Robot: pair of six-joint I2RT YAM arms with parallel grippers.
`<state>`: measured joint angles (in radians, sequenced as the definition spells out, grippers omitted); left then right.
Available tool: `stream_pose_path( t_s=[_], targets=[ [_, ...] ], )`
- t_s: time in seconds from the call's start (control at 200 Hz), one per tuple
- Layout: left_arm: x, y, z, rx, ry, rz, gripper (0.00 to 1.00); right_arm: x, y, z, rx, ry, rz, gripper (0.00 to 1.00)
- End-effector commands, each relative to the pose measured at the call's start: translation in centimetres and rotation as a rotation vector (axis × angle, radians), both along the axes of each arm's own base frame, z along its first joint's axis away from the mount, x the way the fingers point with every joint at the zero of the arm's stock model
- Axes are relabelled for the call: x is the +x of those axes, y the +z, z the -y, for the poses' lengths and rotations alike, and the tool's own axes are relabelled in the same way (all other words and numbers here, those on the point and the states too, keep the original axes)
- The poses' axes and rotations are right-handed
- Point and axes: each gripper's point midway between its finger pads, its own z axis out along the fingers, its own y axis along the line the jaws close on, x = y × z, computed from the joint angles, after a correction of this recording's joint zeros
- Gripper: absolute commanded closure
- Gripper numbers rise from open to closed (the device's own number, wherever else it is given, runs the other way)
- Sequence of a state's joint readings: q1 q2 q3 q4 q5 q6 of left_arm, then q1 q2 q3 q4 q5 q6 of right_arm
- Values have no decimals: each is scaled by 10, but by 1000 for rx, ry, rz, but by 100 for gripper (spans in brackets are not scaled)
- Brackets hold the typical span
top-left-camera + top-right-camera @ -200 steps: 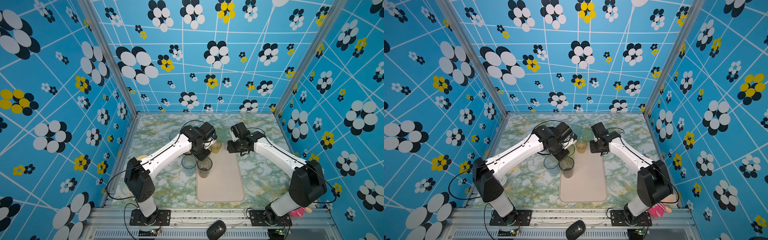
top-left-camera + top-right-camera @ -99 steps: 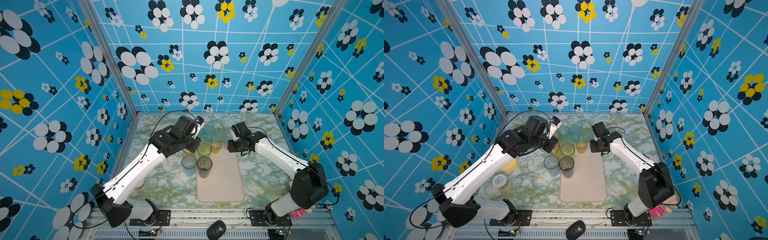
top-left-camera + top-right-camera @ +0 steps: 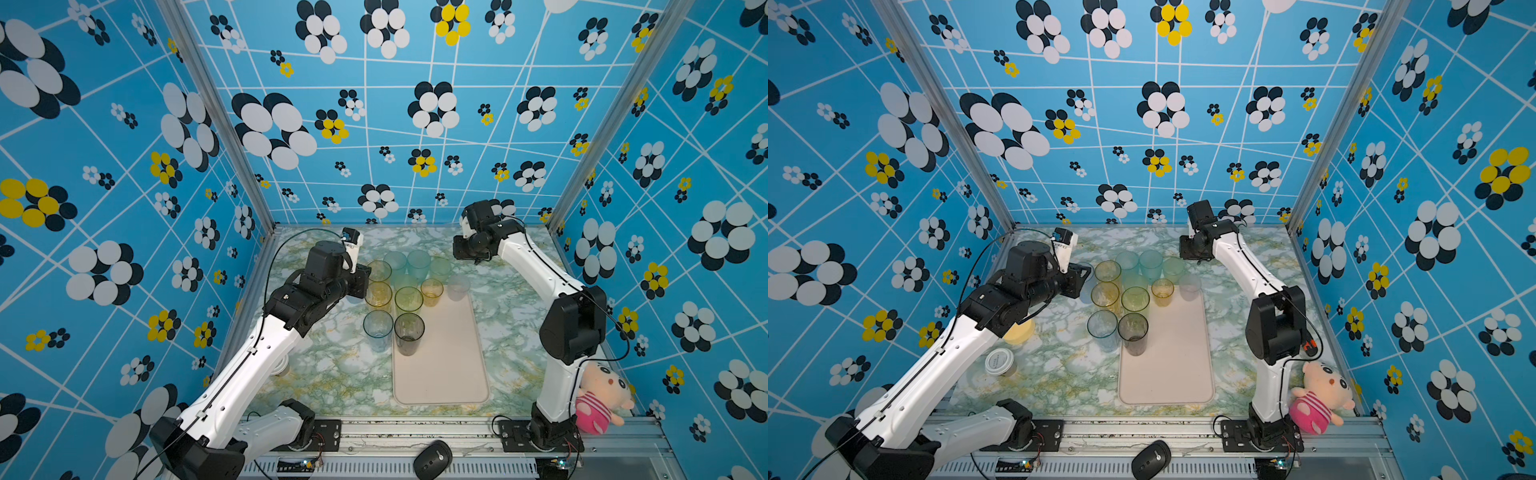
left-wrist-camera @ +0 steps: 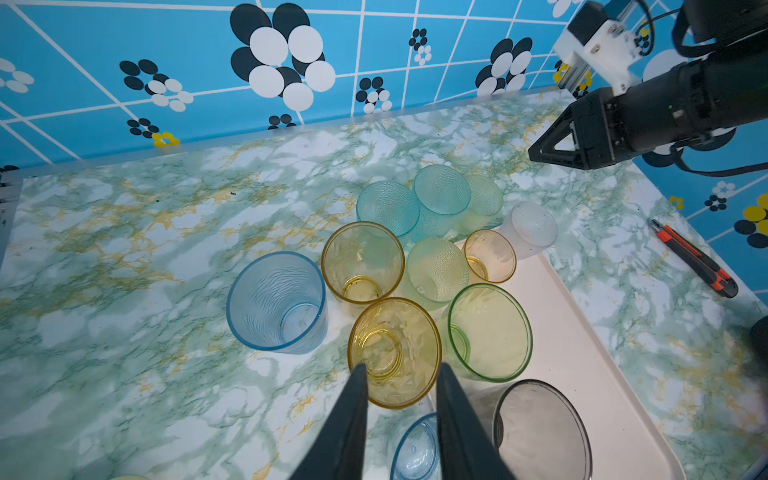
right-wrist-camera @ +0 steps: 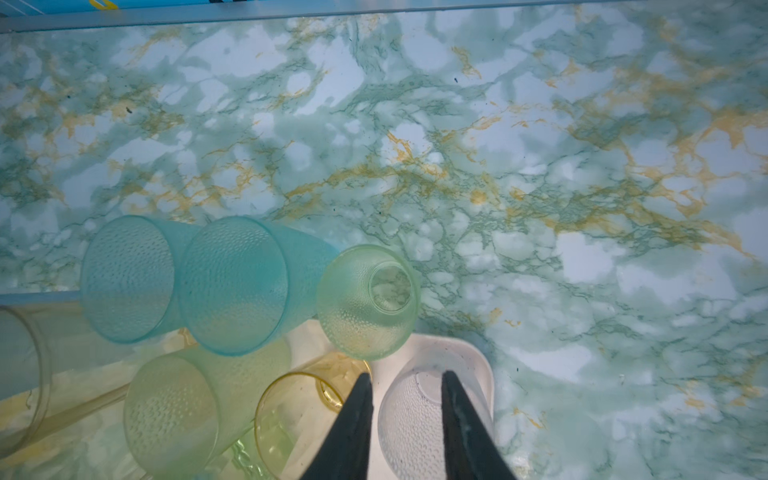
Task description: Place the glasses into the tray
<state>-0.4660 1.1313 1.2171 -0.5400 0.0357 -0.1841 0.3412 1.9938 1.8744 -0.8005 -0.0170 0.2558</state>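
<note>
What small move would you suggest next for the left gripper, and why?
Probably lower the left gripper onto the rim of the amber-yellow translucent tumbler: the gripper hangs open and empty right above it, and the tumbler stands upright on the marbled table, outside the cream-pink rectangular tray.

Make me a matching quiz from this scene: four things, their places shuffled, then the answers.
1 smoky grey glass
2 blue glass next to it
3 plush doll
4 computer mouse

A on the marble table, just left of the tray
B beside the right arm's base
C on the tray
D on the front rail, between the arm bases

Pairs: 1-C, 2-A, 3-B, 4-D
</note>
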Motion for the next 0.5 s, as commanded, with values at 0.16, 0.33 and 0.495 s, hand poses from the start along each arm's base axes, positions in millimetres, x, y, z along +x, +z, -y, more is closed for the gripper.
stream_pose_path(
  t_s=[0.16,0.33,0.495],
  targets=[
    [12,-7,6,-60,-27,-20,69,4,-28,-5,-61,61,-132,71],
    [18,-11,6,-66,-27,-30,68,7,-46,-4,-94,68,-169,71],
    [21,-17,7,-75,-30,-42,69,8,-56,-5,-100,74,-190,73]
  ],
)
